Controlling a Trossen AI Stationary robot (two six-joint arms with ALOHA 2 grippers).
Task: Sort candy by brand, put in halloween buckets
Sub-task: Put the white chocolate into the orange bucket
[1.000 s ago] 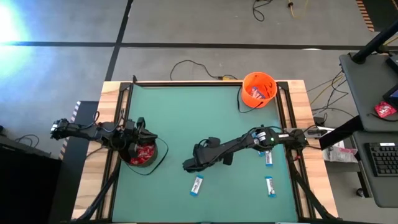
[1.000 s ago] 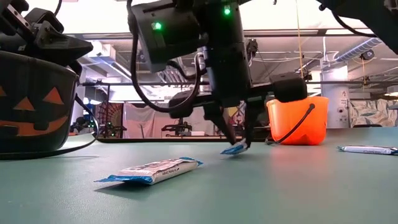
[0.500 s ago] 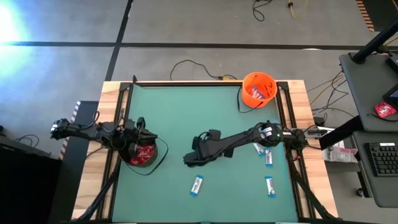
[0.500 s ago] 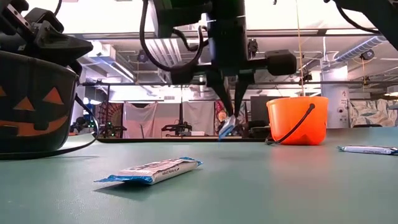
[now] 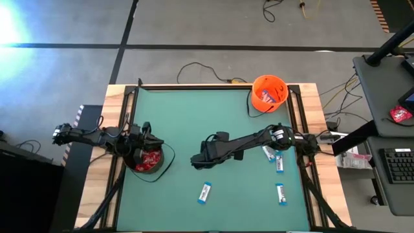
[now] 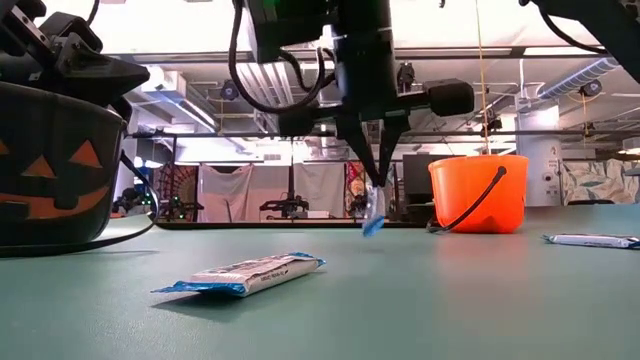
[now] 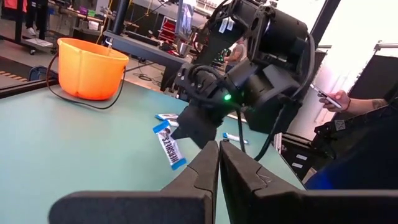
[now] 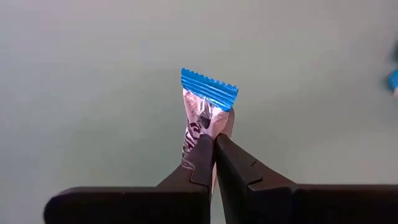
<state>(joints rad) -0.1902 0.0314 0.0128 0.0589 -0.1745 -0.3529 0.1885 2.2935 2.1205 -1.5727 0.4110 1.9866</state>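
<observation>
Right gripper [image 5: 196, 160] is hanging over mid-table, fingers [image 8: 205, 163] pinched tight on a white-and-blue bar [image 8: 205, 112]. The bar is dangling clear of the green mat [image 5: 187, 116], blue crimped end down in the low view [image 6: 373, 218]. Left wrist view is showing the same bar [image 7: 169, 146] hanging below the right arm's claw, with the orange bucket [image 7: 88, 67] far behind it.

Left gripper [image 5: 143, 150] is sitting over the black bucket [image 5: 150, 160] at the table's left edge, fingers [image 7: 205, 171] pressed together with nothing between them. Red packets are lying inside the black bucket.

Orange bucket [image 5: 269, 93] is standing at the far right corner, blue-and-white bars showing inside it.

Loose bars on the mat: one near the front middle [image 5: 204, 193], one front right [image 5: 281, 193], and two close together beside the right arm's forearm [image 5: 277, 161]. In the low view the front-middle bar [image 6: 245, 274] is lying flat in the foreground, another [image 6: 590, 240] at far right.

A person's hand holding a phone [image 7: 329, 99] is showing beyond the table in the left wrist view.
</observation>
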